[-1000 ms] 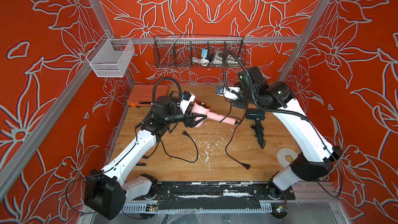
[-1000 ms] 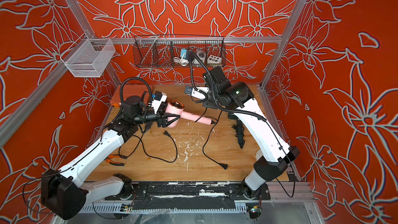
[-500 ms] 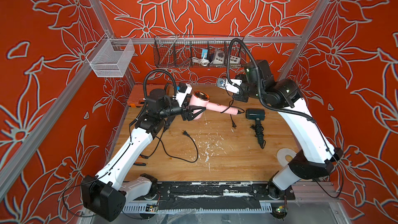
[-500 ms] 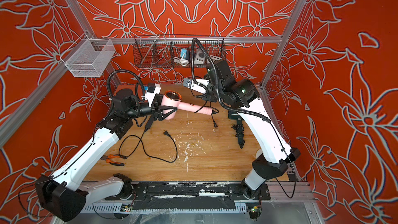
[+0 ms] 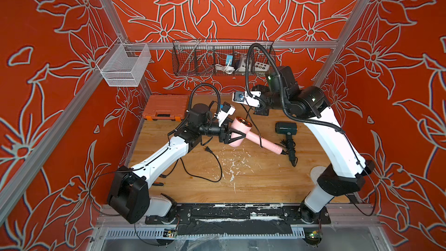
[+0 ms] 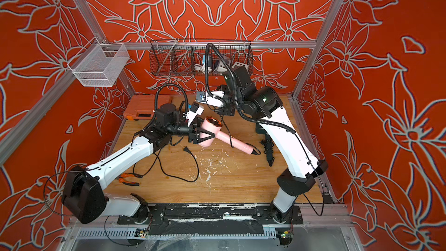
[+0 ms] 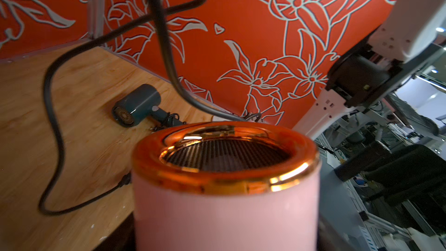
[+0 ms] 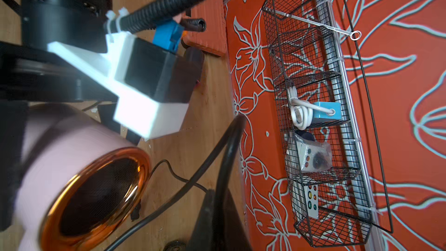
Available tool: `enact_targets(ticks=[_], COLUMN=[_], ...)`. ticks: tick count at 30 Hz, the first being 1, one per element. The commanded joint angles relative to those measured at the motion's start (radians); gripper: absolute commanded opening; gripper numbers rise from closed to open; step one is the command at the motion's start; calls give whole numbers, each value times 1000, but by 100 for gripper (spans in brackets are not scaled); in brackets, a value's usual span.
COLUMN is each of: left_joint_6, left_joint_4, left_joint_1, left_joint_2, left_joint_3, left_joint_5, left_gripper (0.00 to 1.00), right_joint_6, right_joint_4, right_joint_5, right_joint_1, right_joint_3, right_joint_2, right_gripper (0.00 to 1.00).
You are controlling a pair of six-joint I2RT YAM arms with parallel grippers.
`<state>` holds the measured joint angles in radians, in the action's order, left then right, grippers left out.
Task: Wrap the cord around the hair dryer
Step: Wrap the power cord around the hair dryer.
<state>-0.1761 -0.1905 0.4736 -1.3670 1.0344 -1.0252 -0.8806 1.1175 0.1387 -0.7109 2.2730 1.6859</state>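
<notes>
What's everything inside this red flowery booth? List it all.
wooden table: one, tan, underneath everything
pink hair dryer: one, pink, held by its barrel
black cord: one, black, rising from the pink handle's end
dark green hair dryer: one, green, table's right side
orange plastic case: one, orange, table's back left corner
orange-handled pliers: one, orange, table's front left
black wire basket: one, black, back wall
white mesh basket: one, white, left rail
left gripper: one, black, shut on the pink barrel
right gripper: one, black, shut on the cord
</notes>
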Motion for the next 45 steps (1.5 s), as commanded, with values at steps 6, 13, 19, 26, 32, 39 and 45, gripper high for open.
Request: enact_targets(ticks=[6, 13, 19, 26, 32, 39, 45], left_joint_6=[-323, -505, -534, -720, -685, -678, -625], left_joint_4=[-463, -672, -695, -918, -888, -882, -812], left_joint_1=[17, 13, -9, -73, -114, -195, -278], left_joint_2=[104, 101, 85, -15, -61, -112, -141], left_joint_3=[-94, -50, 15, 61, 119, 182, 218], left_joint_5=[-136, -119, -52, 85, 199, 308, 312], left_gripper=[0, 0, 0, 0, 0, 0, 0], right_joint_6=[137, 417, 620, 811, 960, 976, 779], right_joint_4=[-188, -519, -769, -1021, -1223, -1271, -1015], right_joint_5=[374, 759, 860, 891, 899, 846, 741], right_joint_1=[204, 424, 503, 514, 500, 430, 265], right_joint_3=[-176, -480, -704, -933, -1091, -1234, -1210], right_joint_2=[-42, -117, -168, -224, -272, -357, -430], right_gripper=[0, 0, 0, 0, 0, 0, 0])
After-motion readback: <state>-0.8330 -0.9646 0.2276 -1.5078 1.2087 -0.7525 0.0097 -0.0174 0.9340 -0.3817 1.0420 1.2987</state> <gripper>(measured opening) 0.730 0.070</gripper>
